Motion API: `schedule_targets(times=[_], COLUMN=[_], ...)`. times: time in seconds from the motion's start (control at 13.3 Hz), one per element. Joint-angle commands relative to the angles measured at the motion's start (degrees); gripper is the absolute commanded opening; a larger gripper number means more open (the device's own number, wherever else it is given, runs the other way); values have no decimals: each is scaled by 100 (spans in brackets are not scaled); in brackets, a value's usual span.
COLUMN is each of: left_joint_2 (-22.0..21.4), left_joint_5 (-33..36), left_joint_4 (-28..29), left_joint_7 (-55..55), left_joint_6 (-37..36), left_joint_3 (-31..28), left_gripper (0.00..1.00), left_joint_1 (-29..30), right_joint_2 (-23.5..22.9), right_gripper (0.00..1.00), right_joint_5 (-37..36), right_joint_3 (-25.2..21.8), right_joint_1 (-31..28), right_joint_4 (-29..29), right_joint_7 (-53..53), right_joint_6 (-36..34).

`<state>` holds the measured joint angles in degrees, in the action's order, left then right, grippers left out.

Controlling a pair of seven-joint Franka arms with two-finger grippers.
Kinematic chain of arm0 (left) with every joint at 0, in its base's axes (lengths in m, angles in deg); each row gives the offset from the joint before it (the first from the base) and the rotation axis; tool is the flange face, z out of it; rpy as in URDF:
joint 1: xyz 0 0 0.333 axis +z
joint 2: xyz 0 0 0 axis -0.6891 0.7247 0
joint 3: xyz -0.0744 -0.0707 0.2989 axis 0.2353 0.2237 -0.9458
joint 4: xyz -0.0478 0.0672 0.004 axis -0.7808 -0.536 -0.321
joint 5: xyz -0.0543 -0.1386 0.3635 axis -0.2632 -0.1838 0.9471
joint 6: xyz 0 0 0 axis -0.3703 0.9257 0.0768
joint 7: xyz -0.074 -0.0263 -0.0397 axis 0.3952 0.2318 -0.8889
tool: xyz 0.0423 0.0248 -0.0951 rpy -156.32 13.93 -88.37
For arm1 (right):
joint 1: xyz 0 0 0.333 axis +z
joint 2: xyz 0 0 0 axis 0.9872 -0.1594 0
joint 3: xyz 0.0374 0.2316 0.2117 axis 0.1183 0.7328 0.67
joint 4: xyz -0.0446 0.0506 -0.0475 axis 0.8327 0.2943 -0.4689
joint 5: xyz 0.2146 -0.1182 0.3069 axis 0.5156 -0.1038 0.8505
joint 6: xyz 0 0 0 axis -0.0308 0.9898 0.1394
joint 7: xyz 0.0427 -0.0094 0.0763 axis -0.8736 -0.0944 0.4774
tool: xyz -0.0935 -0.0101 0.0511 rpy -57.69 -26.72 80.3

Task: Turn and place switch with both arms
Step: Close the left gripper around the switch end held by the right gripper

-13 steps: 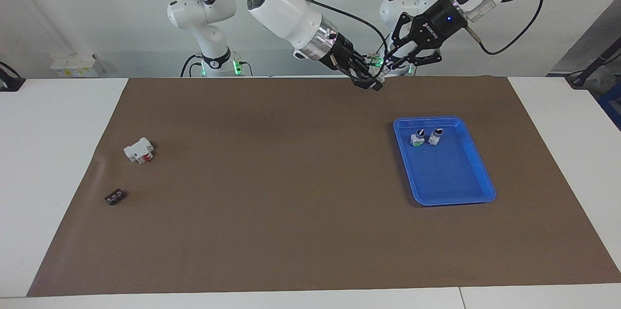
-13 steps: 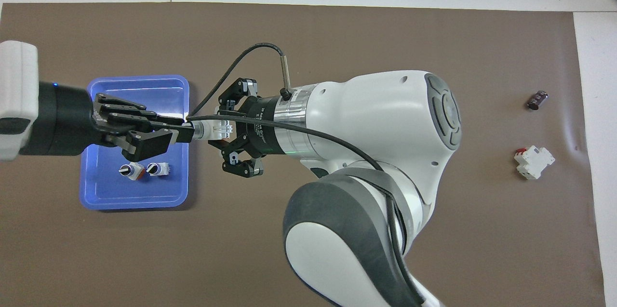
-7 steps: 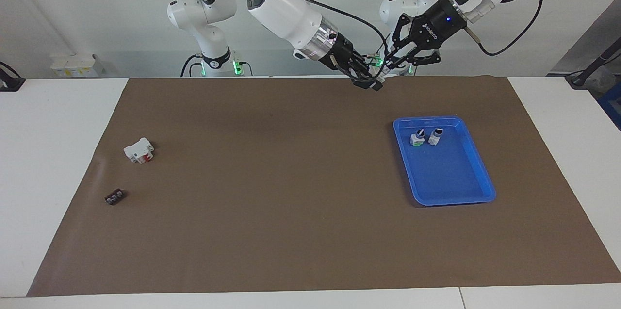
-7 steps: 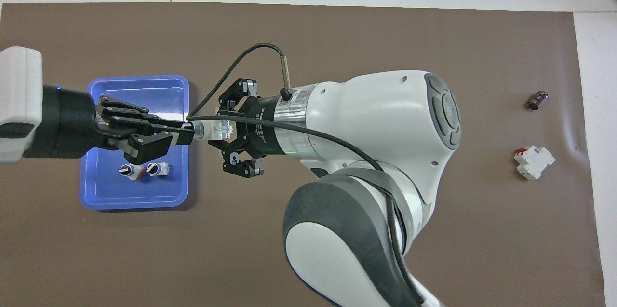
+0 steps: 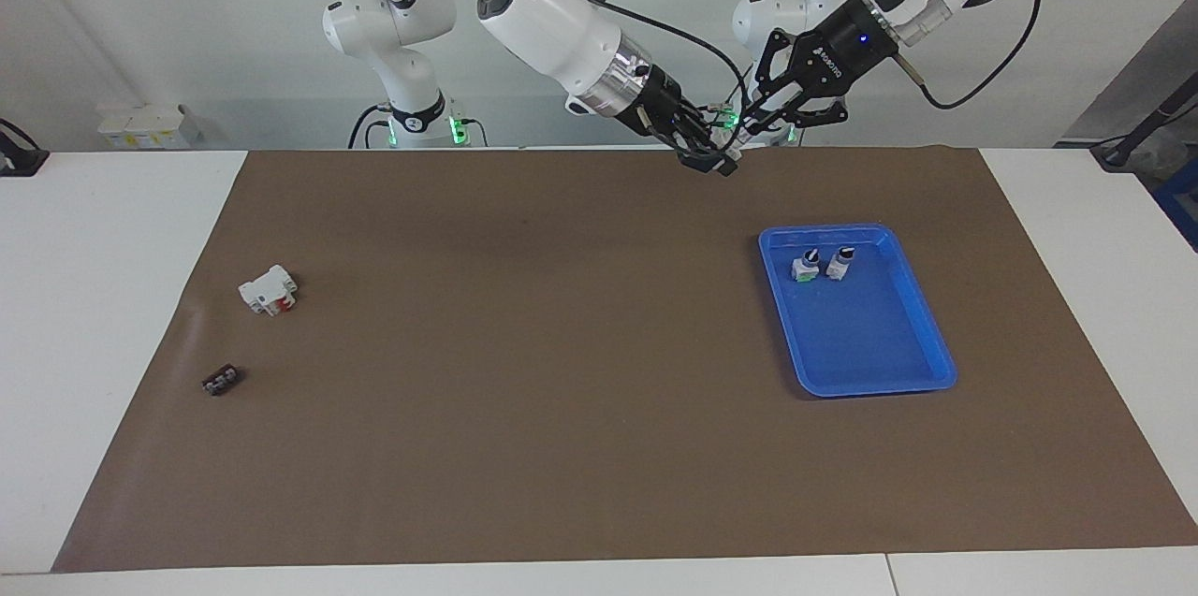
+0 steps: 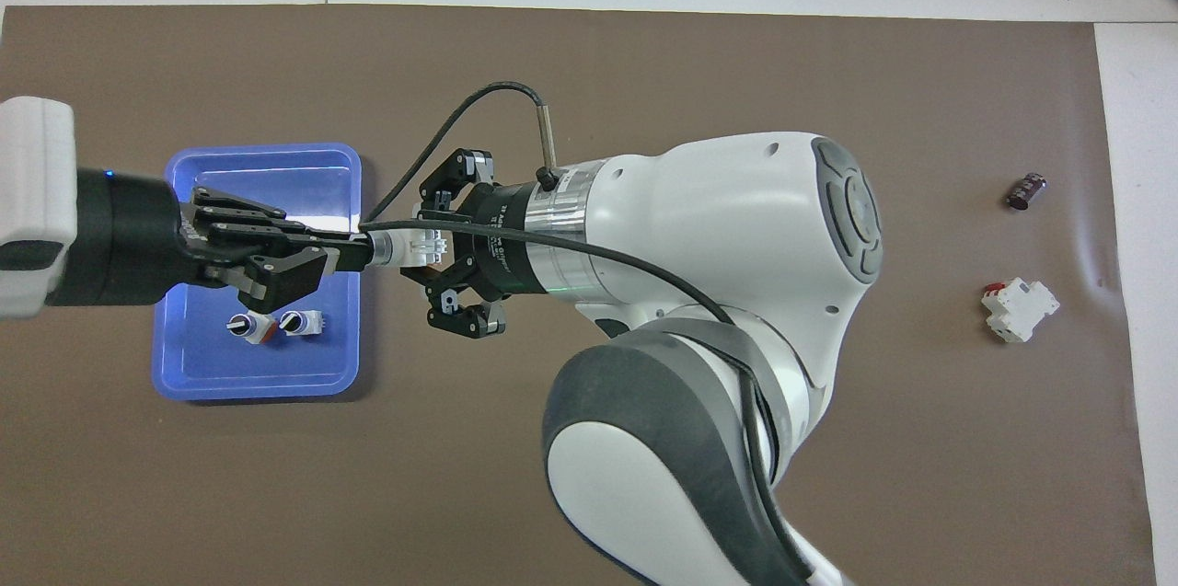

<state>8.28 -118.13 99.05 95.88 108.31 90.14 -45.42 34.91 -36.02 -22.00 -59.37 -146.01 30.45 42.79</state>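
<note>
Holding the switch (image 6: pixel 411 247) in mid-air, upper centre of the facing frame and left of centre in the overhead frame, above the brown mat (image 5: pixel 524 371) near the blue tray (image 5: pixel 875 343). Clamped on its white body with the right gripper (image 6: pixel 425 250), coming off the big white arm at lower right of the overhead frame. Pinched at the knob end with the left gripper (image 6: pixel 354 252), closed on it, reaching in from the left edge of that frame. Reads as mid-turn: gripped from both ends, not yet set down. Can't confirm knob angle from here. Already sitting in the tray, in its upper part in the facing frame: two more switches (image 5: pixel 807 266), side by side. Judging by that, two placed and a third in hand. Left to do: finish the twist, release with one gripper, carry over the tray, set down by the pair. Lying apart at the left side of the facing frame: white block with red part (image 5: pixel 269 289) and small black piece (image 5: pixel 221 380).
</note>
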Motion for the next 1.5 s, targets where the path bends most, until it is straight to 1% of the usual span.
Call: schedule_targets(times=[0.0,0.15,0.3,0.45,0.67,0.9,1.05,1.35,1.42], left_joint_2=[-216,-225,-243,-295,-295,-313,-330,-339,-339], left_joint_5=[-171,-171,-75,-74,-74,-83,-101,-162,-171], left_joint_4=[240,223,223,241,214,205,196,205,196], left_joint_7=[-217,-435,-1014,-1892,-3403,-4406,-5485,-6586,-7033], left_joint_6=[104,52,52,-141,-168,-186,-107,-107,-81], left_joint_3=[13,5,31,14,48,127,268,277,277], left_gripper=[0,0,0,0,0,0,0,0,0], left_joint_1=[-7,19,19,37,19,-60,-60,-69,-69], right_joint_2=[-43,-34,-34,-34,-34,-25,-25,-25,-25], right_gripper=[0,0,0,0,0,0,0,0,0], right_joint_5=[-138,-147,-138,-147,-147,-138,-138,-147,-147], right_joint_3=[32,32,32,23,23,23,14,14,14], right_joint_1=[-19,-19,-28,-28,-28,-28,-28,-28,-28], right_joint_4=[103,95,94,94,95,86,86,86,77], right_joint_7=[78,78,78,78,69,78,78,78,78], right_joint_6=[-20,-38,-38,-38,-38,-38,-38,-29,-29])
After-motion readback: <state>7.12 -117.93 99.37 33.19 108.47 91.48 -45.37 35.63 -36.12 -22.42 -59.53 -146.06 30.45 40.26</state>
